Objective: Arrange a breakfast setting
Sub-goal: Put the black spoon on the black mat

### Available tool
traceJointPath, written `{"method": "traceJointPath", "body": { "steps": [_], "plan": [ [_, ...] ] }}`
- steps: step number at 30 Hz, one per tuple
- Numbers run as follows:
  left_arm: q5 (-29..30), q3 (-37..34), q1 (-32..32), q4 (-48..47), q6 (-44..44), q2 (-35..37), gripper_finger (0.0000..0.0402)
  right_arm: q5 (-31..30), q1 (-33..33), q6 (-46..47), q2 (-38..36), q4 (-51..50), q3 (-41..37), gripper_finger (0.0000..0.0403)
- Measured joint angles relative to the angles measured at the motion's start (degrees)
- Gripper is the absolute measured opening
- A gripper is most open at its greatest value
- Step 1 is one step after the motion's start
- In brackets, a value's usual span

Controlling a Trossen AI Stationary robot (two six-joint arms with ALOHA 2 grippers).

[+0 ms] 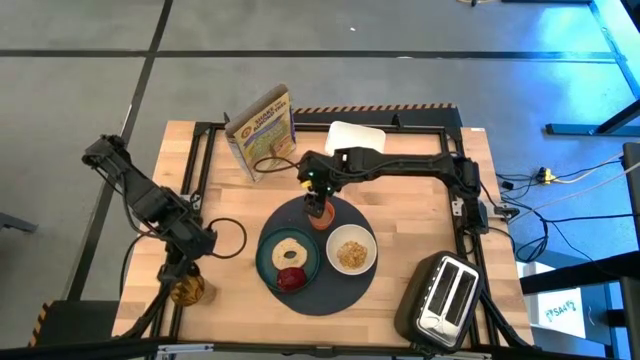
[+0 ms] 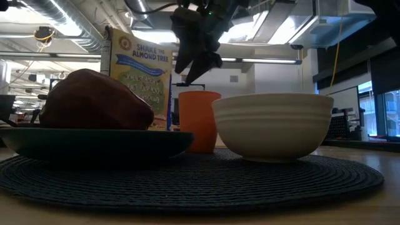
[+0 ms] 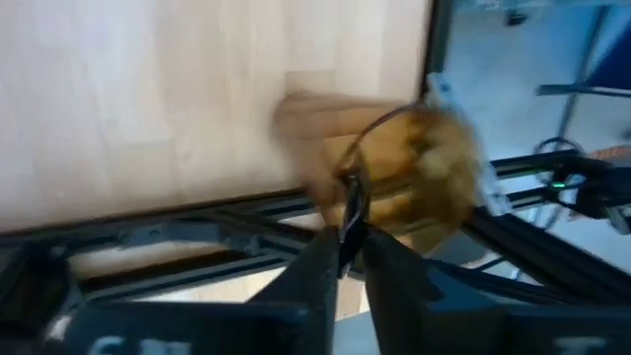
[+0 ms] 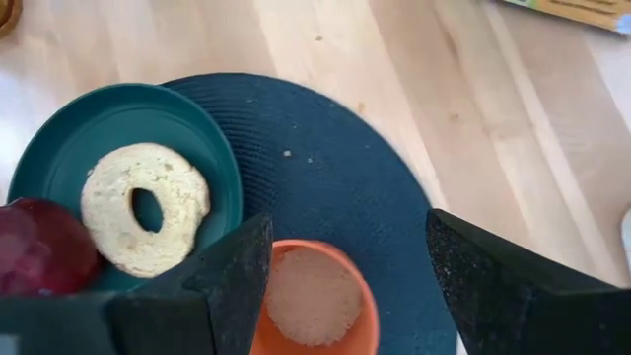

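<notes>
Right gripper (image 4: pixel 340 286), jaws wide, hovers above the orange cup (image 1: pixel 318 213) standing at the mat's (image 1: pixel 345 290) rim, beside plate (image 1: pixel 266 262) and bowl (image 1: pixel 351 250); left gripper's (image 1: pixel 172 268) jaws are nearly closed.

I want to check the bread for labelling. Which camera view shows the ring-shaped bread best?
The right wrist view: the ring-shaped bread lies close and whole on the teal plate, hole visible. The high view shows it small. In the low view the dark red fruit hides it; the left wrist view misses it.
</notes>
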State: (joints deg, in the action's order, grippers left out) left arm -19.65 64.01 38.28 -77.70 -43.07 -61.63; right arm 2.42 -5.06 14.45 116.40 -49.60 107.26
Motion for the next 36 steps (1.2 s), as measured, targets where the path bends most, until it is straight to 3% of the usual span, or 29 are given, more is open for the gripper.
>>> {"method": "traceJointPath", "body": {
  "steps": [5,16,25,36],
  "plan": [
    [-0.65,0.00,0.00,-0.13,-0.22,0.37,0.0005,0.85,-1.57,0.00,0.00,-0.15,0.00,0.0257],
    [-0.75,-0.11,-0.02,-0.36,-0.67,2.24,0.0003,2.23,-2.49,0.00,-0.02,0.13,0.00,0.0257],
    [-5.15,-0.11,0.00,-0.02,-6.39,6.86,0.0002,4.01,-2.49,0.03,-0.02,0.15,0.00,0.0257],
    [-3.58,-0.11,0.00,0.32,-10.29,13.20,0.0001,7.90,-2.49,0.26,-0.02,0.22,0.00,0.0257]
  ]
}}
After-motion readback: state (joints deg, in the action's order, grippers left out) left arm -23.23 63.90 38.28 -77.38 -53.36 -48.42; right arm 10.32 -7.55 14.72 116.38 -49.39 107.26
